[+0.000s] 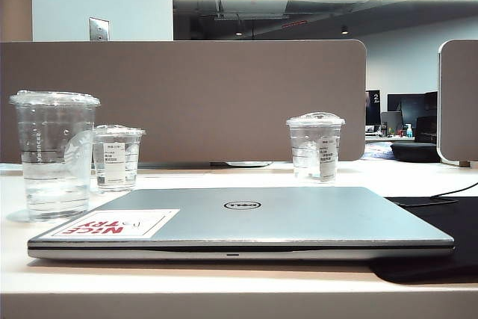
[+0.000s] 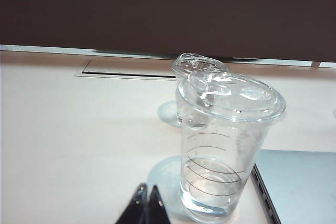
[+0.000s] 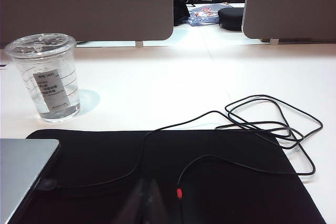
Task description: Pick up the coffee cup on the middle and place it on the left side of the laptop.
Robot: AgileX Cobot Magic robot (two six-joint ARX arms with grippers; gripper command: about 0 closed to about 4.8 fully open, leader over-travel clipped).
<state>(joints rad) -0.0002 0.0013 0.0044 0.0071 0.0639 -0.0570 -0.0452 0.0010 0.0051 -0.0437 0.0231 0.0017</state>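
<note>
Left wrist view: left gripper [image 2: 146,199] closed, fingertips together, low over the white table [image 2: 73,145]. Coffee cup [image 2: 223,150] upright just beside it, lid on. Smaller lidded cup [image 2: 195,85] directly behind. Laptop [image 2: 299,187] edge beside the coffee cup.

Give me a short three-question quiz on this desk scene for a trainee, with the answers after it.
1. True or false: the slim silver-grey laptop lies with its lid closed.
2. How many clear plastic cups stand on the white table in the exterior view? A) two B) three C) four
3. In the left wrist view, which cup stands nearest the left gripper: the tall clear lidded coffee cup or a shorter labelled cup?

Key
1. True.
2. B: the tall cup and a shorter one on the left, another labelled cup behind the laptop on the right.
3. The tall coffee cup. The left gripper is shut and empty, as is the right gripper over the black mat.
</note>
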